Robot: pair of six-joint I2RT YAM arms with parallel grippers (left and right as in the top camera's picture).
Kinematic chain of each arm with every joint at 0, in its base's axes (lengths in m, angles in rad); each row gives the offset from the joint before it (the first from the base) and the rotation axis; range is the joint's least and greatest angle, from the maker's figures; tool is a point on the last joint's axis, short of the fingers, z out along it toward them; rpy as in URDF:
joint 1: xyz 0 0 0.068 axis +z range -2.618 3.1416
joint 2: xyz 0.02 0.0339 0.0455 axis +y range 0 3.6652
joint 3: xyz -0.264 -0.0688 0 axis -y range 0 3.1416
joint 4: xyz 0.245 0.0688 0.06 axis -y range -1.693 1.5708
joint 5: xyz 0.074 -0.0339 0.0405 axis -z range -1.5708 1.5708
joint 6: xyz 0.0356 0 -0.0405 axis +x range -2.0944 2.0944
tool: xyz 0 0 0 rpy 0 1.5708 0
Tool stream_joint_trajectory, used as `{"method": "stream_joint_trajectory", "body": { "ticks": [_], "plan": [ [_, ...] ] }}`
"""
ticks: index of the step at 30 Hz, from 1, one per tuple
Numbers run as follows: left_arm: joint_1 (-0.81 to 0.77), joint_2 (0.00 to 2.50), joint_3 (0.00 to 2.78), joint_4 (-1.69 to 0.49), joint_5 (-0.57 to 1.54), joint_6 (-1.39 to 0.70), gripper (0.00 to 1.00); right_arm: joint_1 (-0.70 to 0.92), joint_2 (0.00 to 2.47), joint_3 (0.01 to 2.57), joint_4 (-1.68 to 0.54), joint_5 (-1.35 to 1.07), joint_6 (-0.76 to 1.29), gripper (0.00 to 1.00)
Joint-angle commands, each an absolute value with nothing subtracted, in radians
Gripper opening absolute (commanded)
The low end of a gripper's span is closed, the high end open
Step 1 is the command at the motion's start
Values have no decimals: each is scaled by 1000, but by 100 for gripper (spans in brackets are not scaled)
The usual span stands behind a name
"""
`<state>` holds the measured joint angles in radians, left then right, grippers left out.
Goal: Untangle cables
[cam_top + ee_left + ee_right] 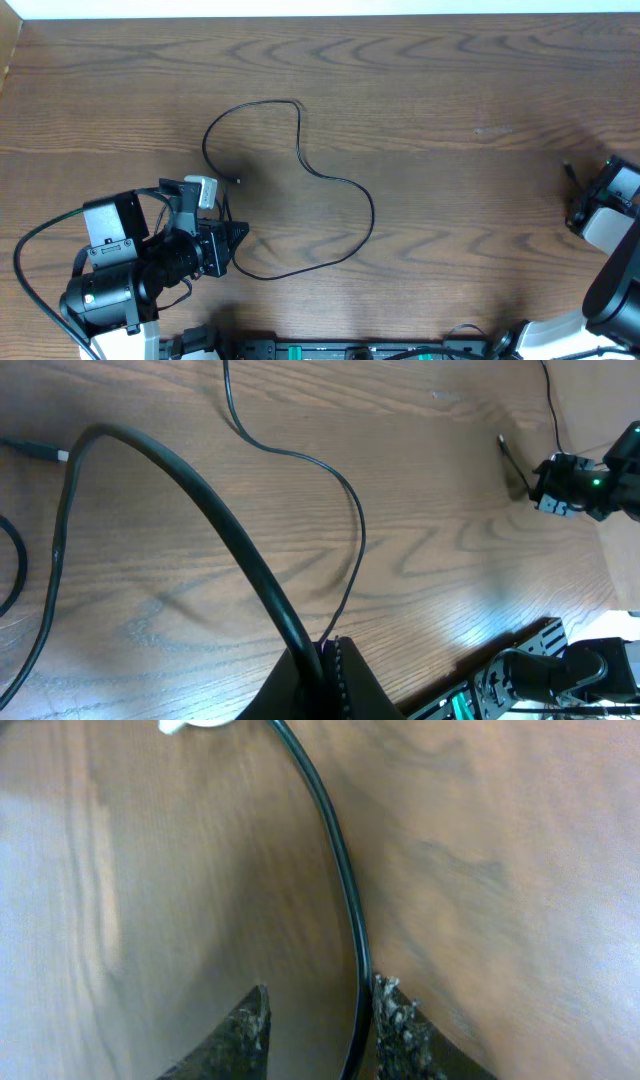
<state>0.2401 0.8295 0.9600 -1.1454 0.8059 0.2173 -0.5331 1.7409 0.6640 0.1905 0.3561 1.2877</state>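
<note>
- The wooden table (450,80) carries one thin black cable (372,212), spread in a wide loose loop over its left and middle. No crossing shows in the open part of the loop.
- The left gripper (238,234) sits at the near left with its jaws together on one end of that cable. From there the loop swings out to the right, then curls back toward the far side.
- The right gripper (320,1002) is at the right edge, well apart from the loop. Its jaws are apart around a black cord (345,890) that hugs one finger, unclamped. Whether that cord is a task cable cannot be told.
- The free plug end (236,180) lies near the left gripper, on its far side. The left arm is therefore judged much the nearer to both ends.
</note>
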Motion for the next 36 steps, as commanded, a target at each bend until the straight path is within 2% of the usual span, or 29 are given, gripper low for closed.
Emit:
{"method": "stream_joint_trajectory", "body": {
  "ticks": [1, 2, 3, 4, 7, 11, 16, 23, 30, 32, 35, 36],
  "plan": [
    [238, 829, 964, -1148, 811, 223, 8, -536, 1853, 641, 190, 276, 1284, 20],
    [238, 829, 964, -1148, 811, 223, 8, -536, 1866, 641, 200, 272, 1284, 13],
    [238, 829, 964, -1148, 811, 223, 8, -536, 1892, 641, 228, 262, 1272, 2],
    [238, 829, 964, -1148, 811, 223, 8, -536, 1903, 641, 253, 255, 1243, 1],
    [238, 829, 964, -1147, 811, 223, 8, -539, 1919, 641, 329, 232, 1166, 1],
    [238, 829, 964, -1147, 811, 223, 8, -569, 1919, 644, 431, 148, 1159, 1],
    [238, 829, 964, -1147, 811, 223, 7, -680, 1919, 696, 519, -88, 1234, 1],
    [238, 829, 964, -1147, 811, 224, 8, -834, 1919, 865, 619, -470, 1234, 1],
    [238, 829, 964, -1147, 811, 224, 8, -940, 1919, 1018, 640, -688, 1234, 1],
    [238, 829, 964, -1143, 811, 224, 7, -948, 1919, 1031, 640, -727, 1234, 30],
    [238, 829, 964, -1140, 811, 223, 8, -945, 1919, 1031, 628, -727, 1232, 80],
    [238, 829, 964, -1141, 811, 223, 8, -945, 1919, 1031, 621, -724, 1232, 88]
  ]
}}
